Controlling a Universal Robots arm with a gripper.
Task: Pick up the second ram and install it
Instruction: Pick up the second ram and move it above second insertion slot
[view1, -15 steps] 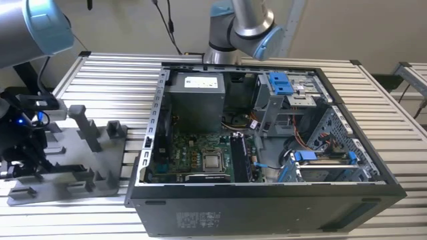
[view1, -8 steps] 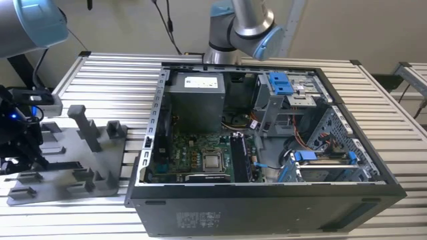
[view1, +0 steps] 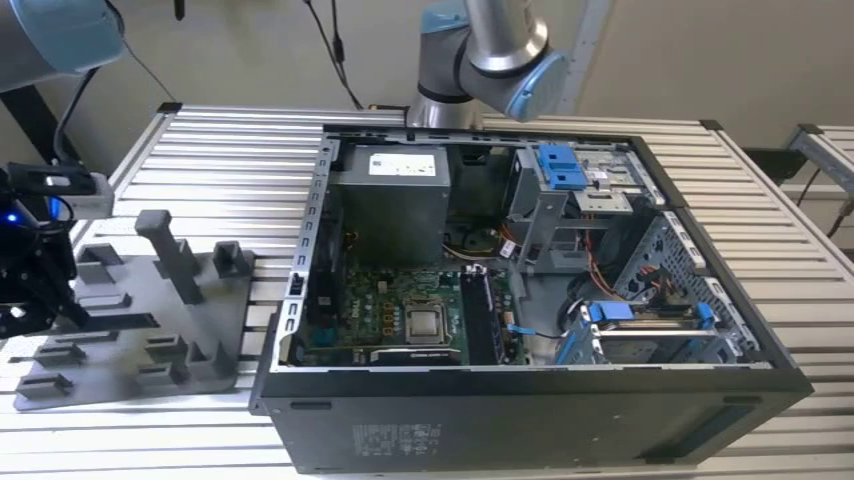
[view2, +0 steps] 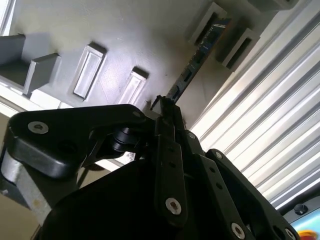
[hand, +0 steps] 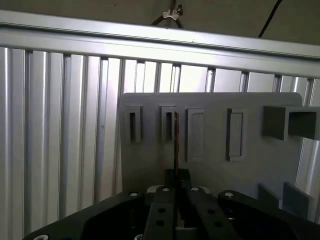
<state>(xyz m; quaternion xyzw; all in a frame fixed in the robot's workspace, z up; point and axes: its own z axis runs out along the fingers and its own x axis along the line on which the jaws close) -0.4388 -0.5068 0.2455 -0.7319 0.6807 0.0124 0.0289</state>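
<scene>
The second ram (view2: 196, 57) is pinched at its near end by the gripper (view2: 167, 107), its long axis laid straight out at twelve o'clock from the fingertips, toward the slots of the fixture plate (hand: 210, 170).

The hand (view2: 165, 107) hides the near end of the second ram (view2: 193, 63).

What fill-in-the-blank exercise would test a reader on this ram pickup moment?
The black gripper is ____ on the second ram, a thin dark memory stick. That stick is over the ____ plastic fixture plate. The open black computer case stands on the exterior view's ____ of that plate.
Missing: shut; grey; right.
</scene>
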